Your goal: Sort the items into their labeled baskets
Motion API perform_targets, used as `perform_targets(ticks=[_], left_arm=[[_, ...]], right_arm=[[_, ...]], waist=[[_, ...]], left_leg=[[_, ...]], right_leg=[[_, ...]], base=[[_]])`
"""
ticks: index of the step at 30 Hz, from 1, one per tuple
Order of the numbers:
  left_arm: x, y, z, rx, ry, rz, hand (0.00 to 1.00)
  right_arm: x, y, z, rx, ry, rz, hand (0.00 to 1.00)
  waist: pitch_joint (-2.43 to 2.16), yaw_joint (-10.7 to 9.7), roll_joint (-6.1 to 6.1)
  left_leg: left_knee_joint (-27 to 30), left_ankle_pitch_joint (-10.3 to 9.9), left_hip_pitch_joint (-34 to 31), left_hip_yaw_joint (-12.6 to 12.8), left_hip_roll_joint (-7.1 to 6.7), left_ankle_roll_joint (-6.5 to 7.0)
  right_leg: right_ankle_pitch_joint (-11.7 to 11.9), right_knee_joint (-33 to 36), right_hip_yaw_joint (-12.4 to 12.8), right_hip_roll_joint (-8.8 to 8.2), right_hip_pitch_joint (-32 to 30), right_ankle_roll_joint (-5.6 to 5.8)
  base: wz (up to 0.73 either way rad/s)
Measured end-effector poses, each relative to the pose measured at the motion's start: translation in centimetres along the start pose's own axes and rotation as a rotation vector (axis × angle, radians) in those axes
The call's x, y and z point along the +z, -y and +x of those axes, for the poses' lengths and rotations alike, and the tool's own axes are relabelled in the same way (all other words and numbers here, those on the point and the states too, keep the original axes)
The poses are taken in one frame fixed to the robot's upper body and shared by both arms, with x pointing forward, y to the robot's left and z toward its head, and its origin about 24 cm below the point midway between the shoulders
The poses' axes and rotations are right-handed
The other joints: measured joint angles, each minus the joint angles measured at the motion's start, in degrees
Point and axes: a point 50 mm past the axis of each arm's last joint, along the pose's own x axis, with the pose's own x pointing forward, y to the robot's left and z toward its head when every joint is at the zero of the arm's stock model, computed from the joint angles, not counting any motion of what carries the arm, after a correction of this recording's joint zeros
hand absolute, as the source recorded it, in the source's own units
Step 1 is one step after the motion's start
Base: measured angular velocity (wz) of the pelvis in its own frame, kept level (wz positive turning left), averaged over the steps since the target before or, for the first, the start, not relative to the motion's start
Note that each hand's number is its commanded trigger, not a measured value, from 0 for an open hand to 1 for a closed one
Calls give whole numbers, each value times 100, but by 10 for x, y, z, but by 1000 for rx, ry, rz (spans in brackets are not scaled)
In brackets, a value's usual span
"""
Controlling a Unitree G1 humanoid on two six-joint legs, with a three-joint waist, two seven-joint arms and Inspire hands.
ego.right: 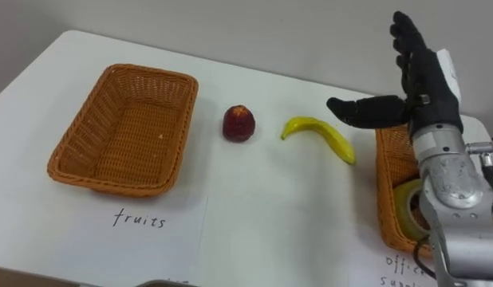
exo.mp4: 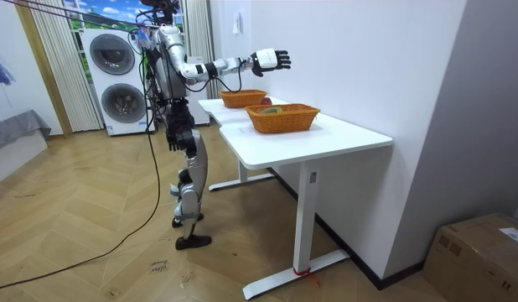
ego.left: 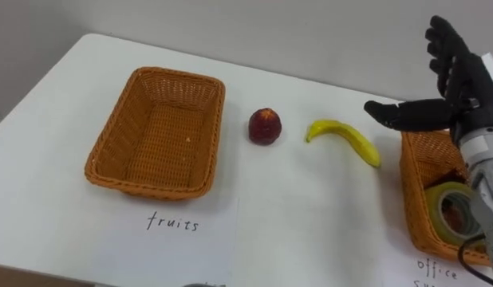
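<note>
A red apple (ego.left: 265, 126) and a yellow banana (ego.left: 346, 137) lie on the white table between two wicker baskets. The left basket (ego.left: 179, 76), above a paper label reading "fruits" (ego.left: 173, 223), holds nothing. The right basket (ego.left: 414, 191) holds a roll of yellowish tape (ego.left: 452, 209). My right hand (ego.left: 468, 92) hovers open above the right basket's far edge, fingers pointing forward toward the wall and thumb pointing left toward the banana, touching nothing. In the room view that hand (exo.mp4: 271, 59) is stretched out over the nearer basket (exo.mp4: 282, 117).
A second paper label (ego.left: 438, 269) lies in front of the right basket at the table's front edge. A wall runs close behind the table. In the room view I stand at the table's long side, with washing machines (exo.mp4: 121, 80) behind me.
</note>
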Motion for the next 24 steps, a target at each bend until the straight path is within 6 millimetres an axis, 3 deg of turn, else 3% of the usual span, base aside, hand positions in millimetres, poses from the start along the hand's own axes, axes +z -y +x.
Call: perform_targets(ticks=[4,8,17,24], left_arm=[[2,1,1,-14,-9,3,0],[4,-5,2,-1,-5,26,0],[9,-7,4,-10,-6,44,0],[14,-6,6,-11,-2,52,0]], right_arm=[[1,1,3,18,0,-21,0],[9,-1,11,45,20,-135,0],[-6,3,31,70,-88,-333,0],[-17,-8,30,135,-133,-472,0]], waist=[[18,51,-21],[56,68,-123],[52,214,-185],[30,241,-216]], left_leg=[[-6,0,-2,-40,-35,0],[-7,2,-14,-100,-36,-3],[33,4,-11,-215,-74,3],[39,6,-7,-220,-65,1]], right_leg=[[0,2,-16,0,3,0],[0,-4,-113,-2,17,0],[-1,-9,-178,-23,59,1],[-1,-10,-180,-17,63,1]], base=[[2],[7],[7],[0]])
